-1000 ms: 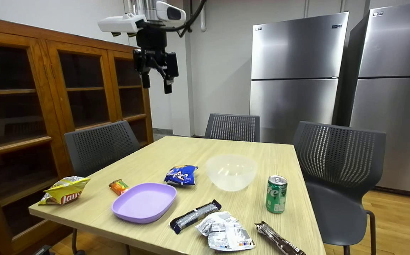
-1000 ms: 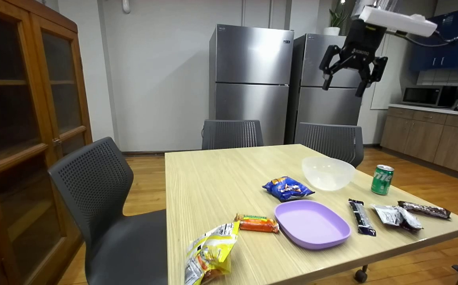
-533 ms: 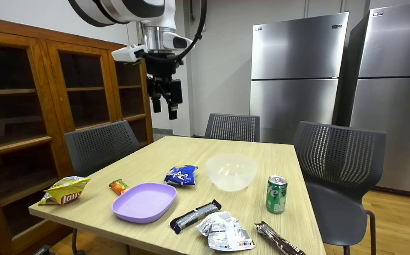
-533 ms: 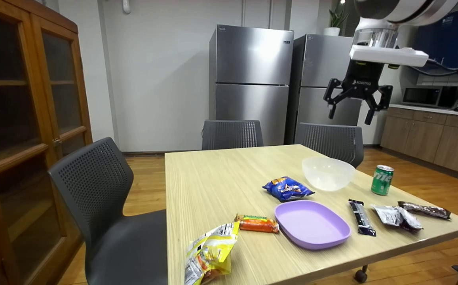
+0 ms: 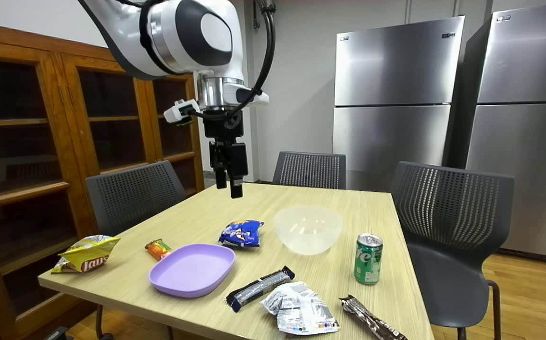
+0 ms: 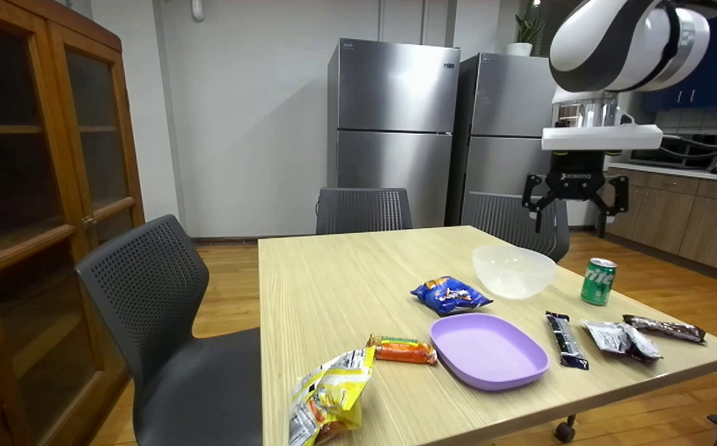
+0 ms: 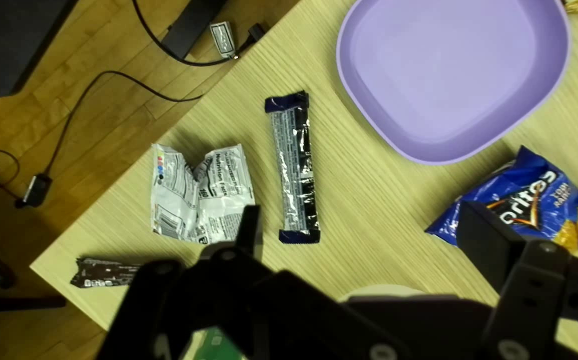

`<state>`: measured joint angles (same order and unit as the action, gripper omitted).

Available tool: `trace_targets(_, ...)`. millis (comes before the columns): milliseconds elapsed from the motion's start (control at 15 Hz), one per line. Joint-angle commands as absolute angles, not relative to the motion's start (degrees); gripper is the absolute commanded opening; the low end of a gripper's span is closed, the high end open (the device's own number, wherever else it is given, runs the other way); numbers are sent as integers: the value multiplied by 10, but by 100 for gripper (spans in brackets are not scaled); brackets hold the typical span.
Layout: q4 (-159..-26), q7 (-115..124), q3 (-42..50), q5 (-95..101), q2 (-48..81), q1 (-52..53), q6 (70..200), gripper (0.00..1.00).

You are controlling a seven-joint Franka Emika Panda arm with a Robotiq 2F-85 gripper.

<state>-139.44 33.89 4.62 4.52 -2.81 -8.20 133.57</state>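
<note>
Hovering above the wood-grain table [image 6: 333, 272], the black Robotiq gripper [image 6: 569, 225] has its jaws spread wide. Beneath it, the blue Doritos bag [image 7: 543, 200] lies near the translucent bowl [image 5: 308, 231] and lavender plate [image 5: 192, 270]; the green Sprite can [image 5: 368, 259] stands upright on the bowl's other side.

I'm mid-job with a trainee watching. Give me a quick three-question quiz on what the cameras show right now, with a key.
1. True or false: the fingers are gripping the purple plate.
2. What colour is the bag nearest the translucent bowl?
A) Yellow
B) Blue
C) Silver
3. Fill in: the green can stands ___ on the table.

Key:
1. False: they are open and hold nothing.
2. B
3. Upright
</note>
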Motion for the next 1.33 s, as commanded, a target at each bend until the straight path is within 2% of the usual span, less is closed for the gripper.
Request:
trace_targets(0, -1394, 348, 53, 51, -19, -78, 1335, 100)
trace_targets(800, -1397, 360, 53, 64, -5, -75, 1358, 100)
trace_targets(1267, -1370, 392, 65, 55, 99, -66, 1447, 100)
